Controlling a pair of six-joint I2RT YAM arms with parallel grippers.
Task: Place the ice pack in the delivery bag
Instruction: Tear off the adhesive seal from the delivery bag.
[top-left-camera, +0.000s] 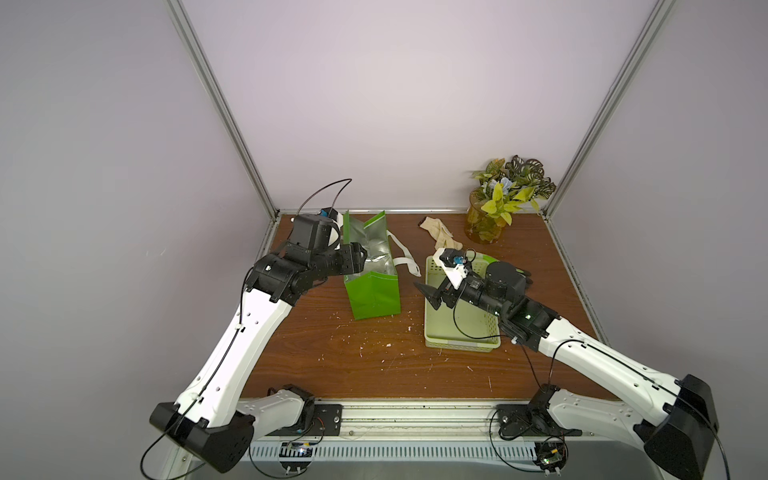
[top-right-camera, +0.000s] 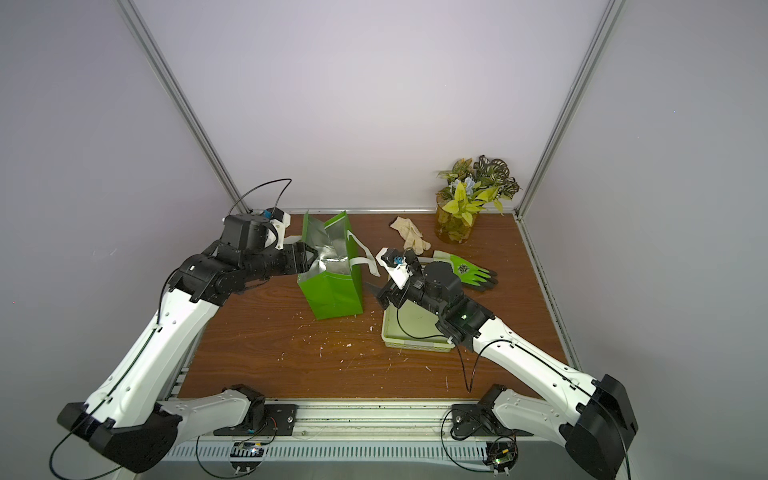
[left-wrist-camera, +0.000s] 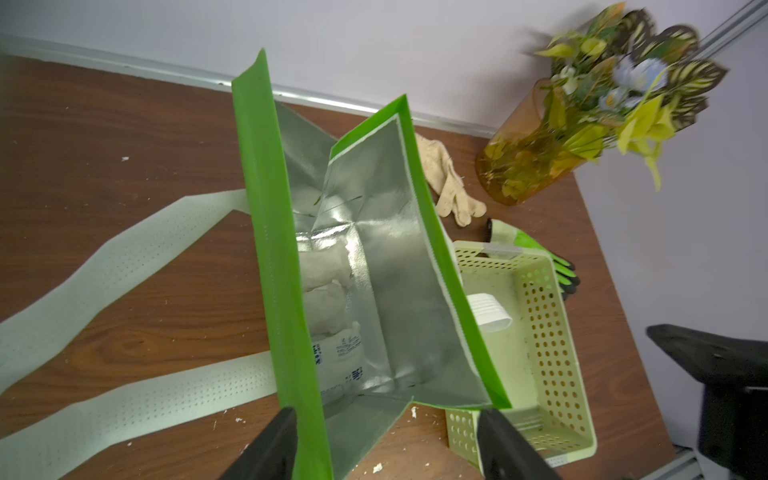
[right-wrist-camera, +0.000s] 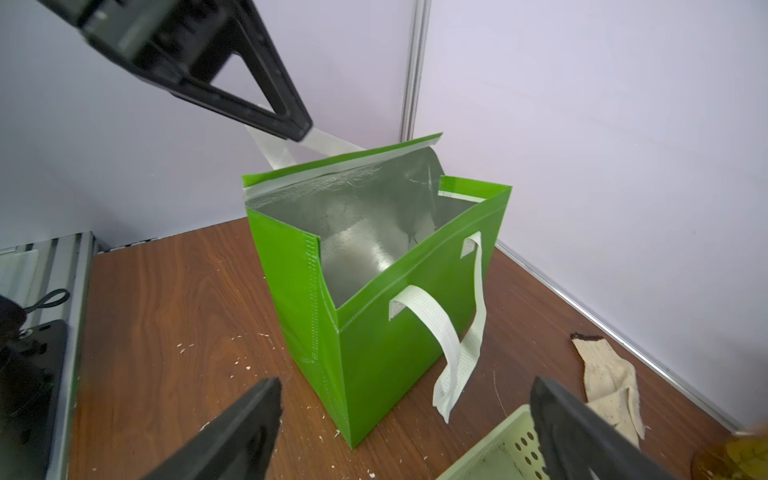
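The ice pack (left-wrist-camera: 332, 307) lies at the bottom of the bag (left-wrist-camera: 266, 216), so the placing looks done. The left hand (left-wrist-camera: 387, 419) is spread wide at the bag's rim, gripping nothing. The right hand (right-wrist-camera: 405, 388) gapes empty nearby. The next move is probably to back away without snagging the rim.

Both the left arm (top-left-camera: 241, 345) and right arm (top-left-camera: 598, 357) are chunky white shells with black joint housings, and a thin black cable (top-left-camera: 220, 361) runs along each toward the gripper end. Just behind the right gripper (right-wrist-camera: 405, 386) there's a white bracket (top-left-camera: 451, 274) with a tiny blue part (top-left-camera: 458, 260), and the fingers (right-wrist-camera: 232, 436) are black wedges; the left gripper (left-wrist-camera: 386, 415) matches, triangular cut-outs and all.
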